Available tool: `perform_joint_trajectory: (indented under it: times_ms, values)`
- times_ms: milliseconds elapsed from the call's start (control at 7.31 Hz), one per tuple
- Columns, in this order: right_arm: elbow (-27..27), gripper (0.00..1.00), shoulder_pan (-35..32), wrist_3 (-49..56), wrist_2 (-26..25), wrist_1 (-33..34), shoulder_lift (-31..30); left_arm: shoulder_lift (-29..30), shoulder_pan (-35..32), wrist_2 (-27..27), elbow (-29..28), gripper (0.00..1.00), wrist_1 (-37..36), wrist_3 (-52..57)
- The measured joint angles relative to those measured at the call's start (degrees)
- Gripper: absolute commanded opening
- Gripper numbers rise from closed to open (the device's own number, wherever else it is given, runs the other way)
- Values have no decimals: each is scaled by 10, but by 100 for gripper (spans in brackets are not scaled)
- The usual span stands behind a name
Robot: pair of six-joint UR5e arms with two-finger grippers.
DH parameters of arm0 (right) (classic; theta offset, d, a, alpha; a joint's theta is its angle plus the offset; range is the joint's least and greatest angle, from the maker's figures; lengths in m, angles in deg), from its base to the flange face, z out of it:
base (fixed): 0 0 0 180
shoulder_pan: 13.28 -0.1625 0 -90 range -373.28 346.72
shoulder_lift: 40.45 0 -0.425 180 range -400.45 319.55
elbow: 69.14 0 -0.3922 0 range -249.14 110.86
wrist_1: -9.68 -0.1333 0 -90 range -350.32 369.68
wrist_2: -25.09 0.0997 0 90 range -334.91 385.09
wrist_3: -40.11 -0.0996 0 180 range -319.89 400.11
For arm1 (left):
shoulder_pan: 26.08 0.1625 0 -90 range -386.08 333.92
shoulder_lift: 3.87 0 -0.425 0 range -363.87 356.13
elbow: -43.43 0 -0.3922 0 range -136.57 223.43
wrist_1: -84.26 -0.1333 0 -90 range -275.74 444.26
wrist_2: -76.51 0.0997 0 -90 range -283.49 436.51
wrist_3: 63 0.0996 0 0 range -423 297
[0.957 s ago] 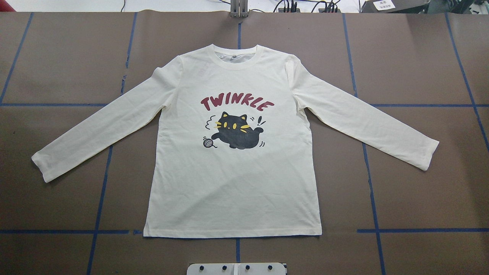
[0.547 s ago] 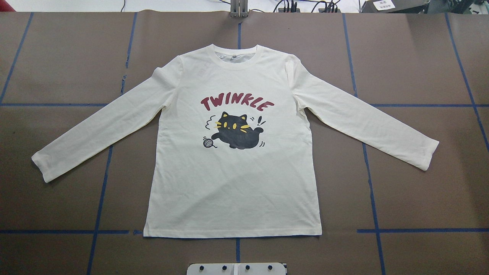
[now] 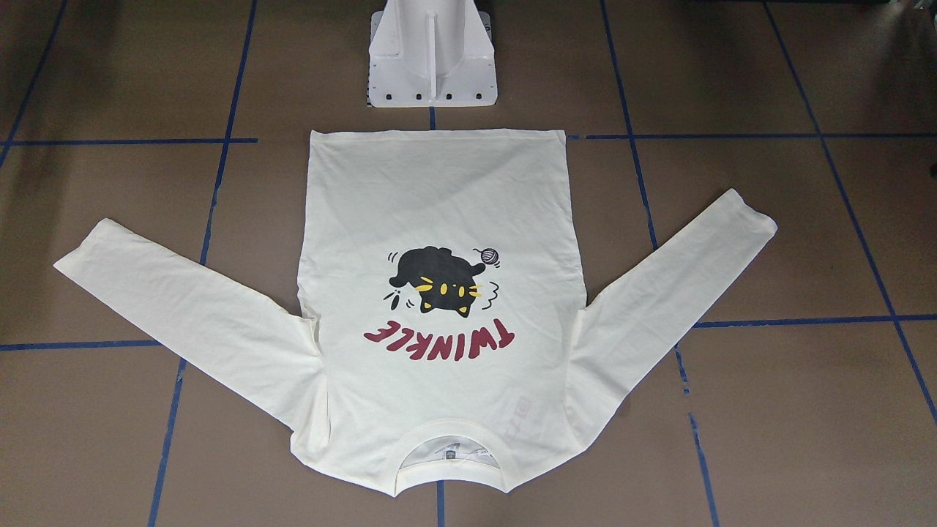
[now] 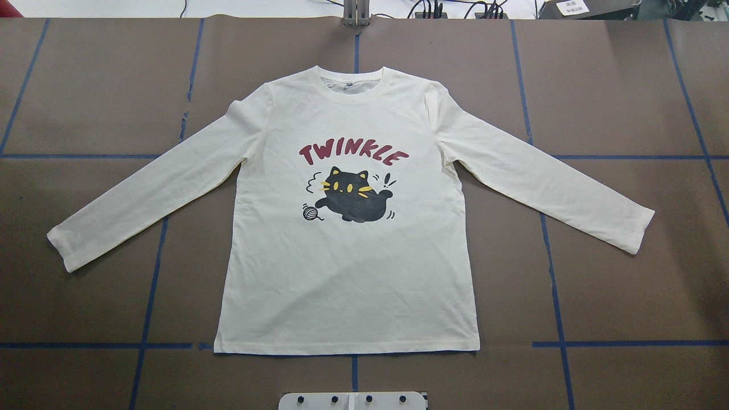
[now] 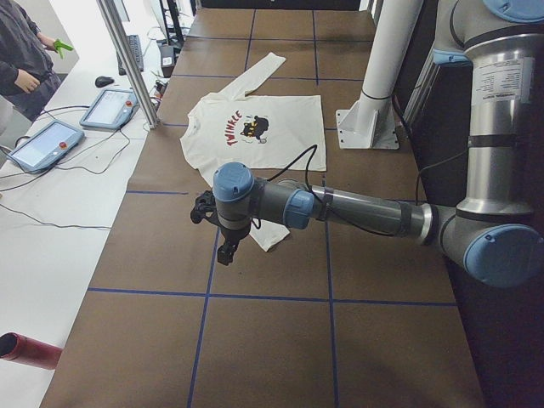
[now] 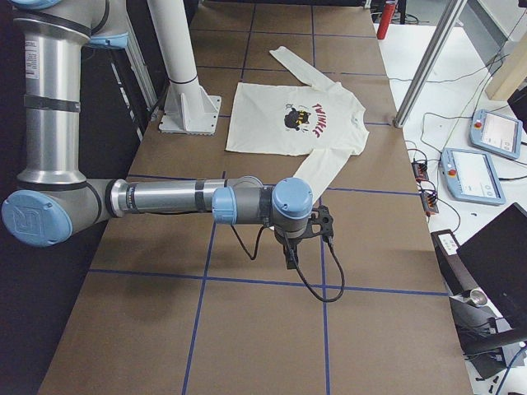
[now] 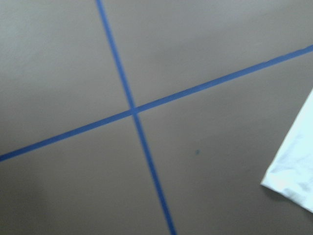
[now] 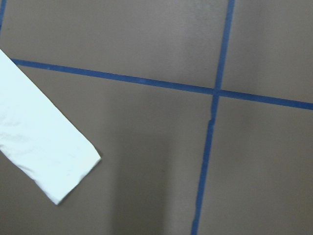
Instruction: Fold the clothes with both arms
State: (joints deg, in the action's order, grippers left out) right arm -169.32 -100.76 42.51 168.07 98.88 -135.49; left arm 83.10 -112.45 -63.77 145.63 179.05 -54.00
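Note:
The clothes are one cream long-sleeved shirt (image 4: 347, 273) lying flat and print side up on the brown table, with a black cat and red "TWINKLE". Its collar points away from the robot and both sleeves are spread outwards (image 3: 439, 197). The left gripper (image 5: 226, 253) hangs over the table just beyond the near sleeve's cuff (image 7: 293, 171). The right gripper (image 6: 290, 258) hangs just past the other cuff (image 8: 49, 156). Both grippers show only in the side views, and both are open. Neither touches the shirt.
Blue tape lines (image 4: 151, 273) grid the table. The white pedestal base (image 3: 432, 73) stands at the shirt's hem. Beyond the far edge are a metal post (image 5: 127, 59), control tablets (image 5: 42, 144) (image 6: 473, 173) with cables, and a person (image 5: 21, 59).

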Motion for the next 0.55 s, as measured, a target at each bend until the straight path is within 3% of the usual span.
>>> perform_joint_trajectory:
  times_ms: [274,547]
  values:
    - [5,100,90,-169,-28,-112,-4,-1,0,-19,-11,100,32,-18]
    - [23,100,172,-251,-79,-184,-14,-2,0,-21,-13,100,41,-22]
